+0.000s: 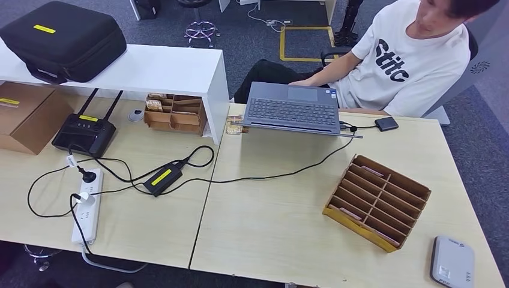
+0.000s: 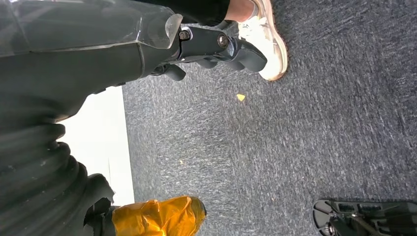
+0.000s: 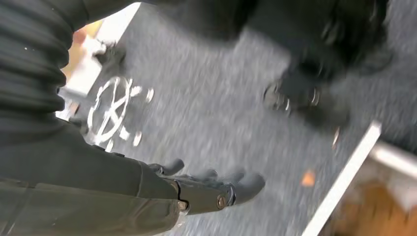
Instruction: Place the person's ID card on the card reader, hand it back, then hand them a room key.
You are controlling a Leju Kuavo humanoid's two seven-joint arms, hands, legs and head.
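A grey card reader (image 1: 452, 262) lies at the table's near right corner. Left of it stands a slanted cardboard sorter (image 1: 377, 201) with cards in a few of its slots. A person in a white T-shirt (image 1: 402, 60) sits across the table behind a laptop (image 1: 292, 108). My left hand (image 2: 216, 46) hangs over grey carpet with its fingers loosely extended, holding nothing. In the blurred right wrist view, my right hand (image 3: 211, 184) also hangs above the floor, its fingers extended and nothing in it.
On the left are a white shelf (image 1: 150, 69) bearing a black case (image 1: 63, 39), a router (image 1: 84, 133), a power strip (image 1: 87, 207), a black adapter (image 1: 162, 177) and trailing cables. A small cardboard tray (image 1: 175, 114) sits under the shelf. A small black device (image 1: 386, 123) lies beside the laptop.
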